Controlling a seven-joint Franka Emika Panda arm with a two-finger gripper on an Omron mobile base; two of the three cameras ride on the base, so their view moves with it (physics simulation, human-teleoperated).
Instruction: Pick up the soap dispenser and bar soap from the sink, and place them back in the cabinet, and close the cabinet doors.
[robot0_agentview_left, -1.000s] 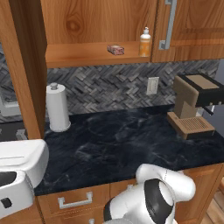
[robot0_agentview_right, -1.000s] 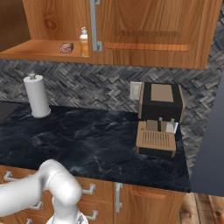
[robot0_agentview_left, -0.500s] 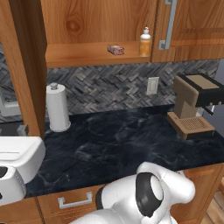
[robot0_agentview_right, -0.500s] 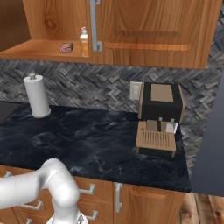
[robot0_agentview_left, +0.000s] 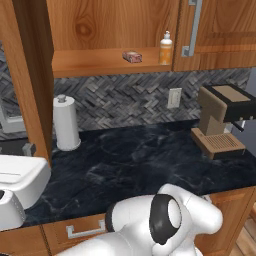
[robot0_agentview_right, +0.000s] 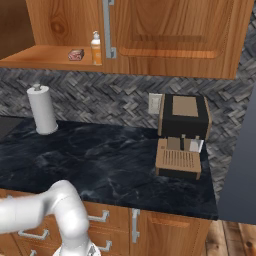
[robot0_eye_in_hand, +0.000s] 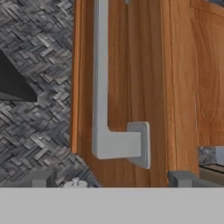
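The soap dispenser (robot0_agentview_left: 166, 48) (robot0_agentview_right: 95, 48) stands upright at the right end of the cabinet shelf (robot0_agentview_left: 95, 62), against the edge of the closed right door (robot0_agentview_left: 220, 30). The bar soap (robot0_agentview_left: 132, 56) (robot0_agentview_right: 76, 54) lies just left of it on the same shelf. The left cabinet door (robot0_agentview_left: 32, 75) stands open, seen edge-on. In the hand view my gripper (robot0_eye_in_hand: 111, 179) is open, its fingertips (robot0_eye_in_hand: 41, 178) wide apart below the lower bracket of a door's silver bar handle (robot0_eye_in_hand: 101, 87), not touching it. The sink is out of view.
A white paper-towel roll (robot0_agentview_left: 66, 123) (robot0_agentview_right: 42, 109) stands on the dark marble counter (robot0_agentview_left: 140, 160) by the herringbone backsplash. A coffee machine (robot0_agentview_left: 222, 120) (robot0_agentview_right: 184, 135) sits at the counter's right end, beside a wall outlet (robot0_agentview_right: 154, 103). Drawers with silver handles (robot0_agentview_right: 102, 217) run below.
My elbow has swung a little to the left and the hand at the left edge has shifted slightly. Both soaps stay on the shelf.
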